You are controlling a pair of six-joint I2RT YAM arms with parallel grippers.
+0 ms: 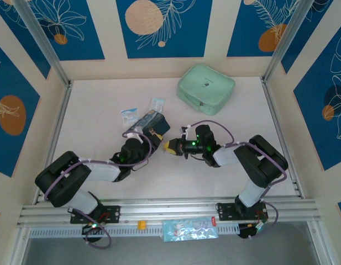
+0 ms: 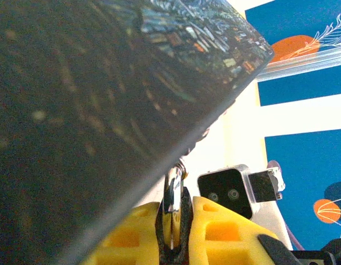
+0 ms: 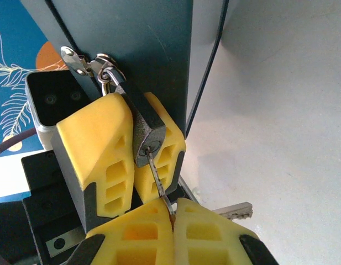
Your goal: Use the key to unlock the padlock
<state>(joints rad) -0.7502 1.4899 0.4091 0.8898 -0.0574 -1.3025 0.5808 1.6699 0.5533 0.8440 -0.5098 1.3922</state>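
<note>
left hand [image 3: 132,144] pinches padlock [image 3: 145,132], frame centre | right hand [image 3: 171,212] pinches key [image 3: 159,182], bottom centre | key tip at keyhole [image 3: 150,148]

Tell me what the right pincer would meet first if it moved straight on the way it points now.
Most likely the padlock: the key that the right pincer holds reaches its keyhole, directly ahead. Behind it stands the dark tin box.

key [image 3: 157,178] bow hidden, tin box [image 2: 76,110] blurred

padlock [image 3: 146,135] dark grey | key [image 3: 158,178] silver | fingers [image 3: 134,238] yellow | pouch [image 1: 206,88] mint
</note>
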